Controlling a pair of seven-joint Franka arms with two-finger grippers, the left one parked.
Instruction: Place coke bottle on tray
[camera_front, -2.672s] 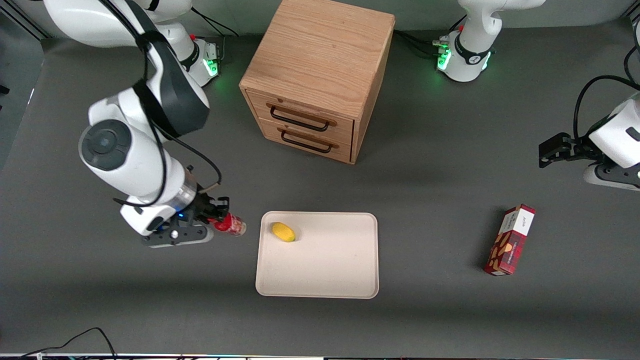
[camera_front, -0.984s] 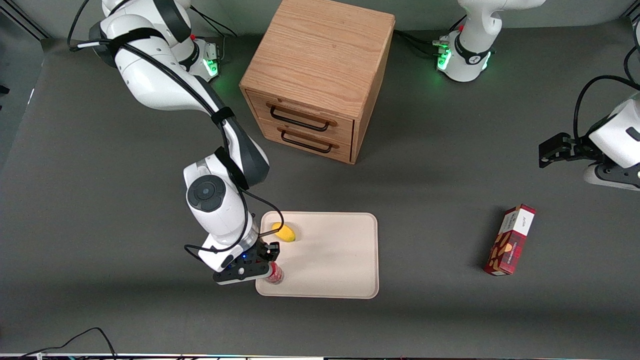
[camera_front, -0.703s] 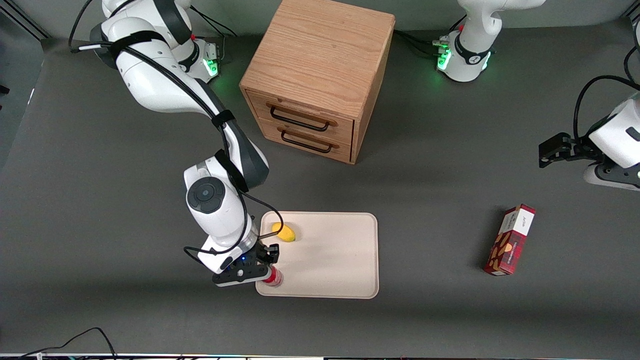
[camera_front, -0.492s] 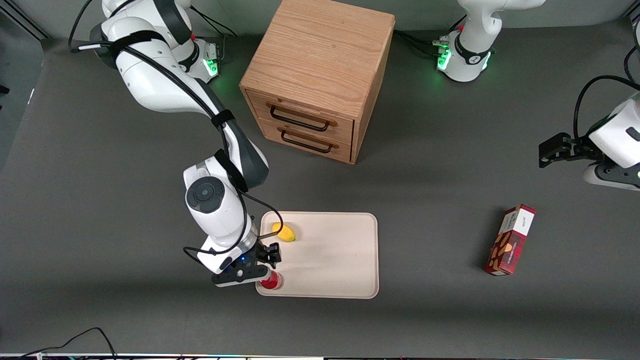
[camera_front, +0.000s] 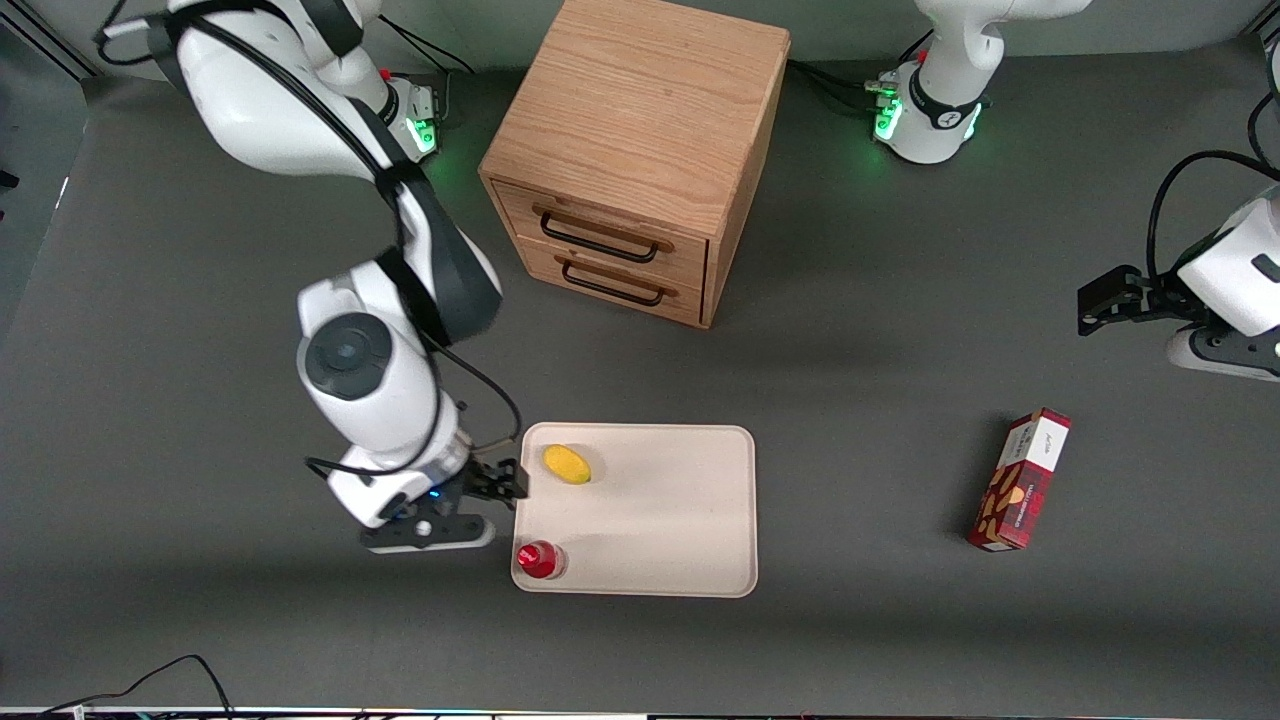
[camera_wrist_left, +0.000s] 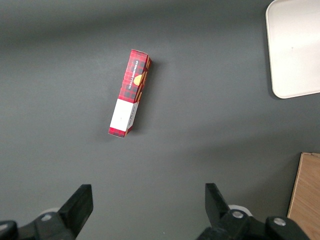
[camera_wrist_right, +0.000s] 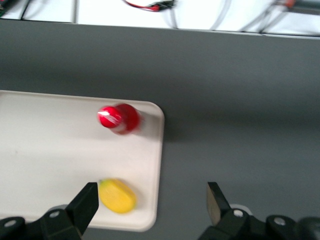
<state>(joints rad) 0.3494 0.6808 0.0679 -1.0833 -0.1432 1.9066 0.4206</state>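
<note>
Front view: claw (camera_front: 497, 503) released coke bottle (camera_front: 538, 560), withdrawn off tray (camera_front: 660, 540).

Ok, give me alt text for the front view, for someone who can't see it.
A coke bottle stands upright in a corner of the tray, nearer the camera than a yellow fruit. The open gripper hovers empty beside the tray's edge.

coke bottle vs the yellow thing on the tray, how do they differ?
The coke bottle is red and stands upright; the yellow object is an oval lying flat. The bottle sits in the tray corner nearer the front camera, the yellow object farther from it. Both rest on the tray at the working arm's end. The tool is open, clear of both.
</note>
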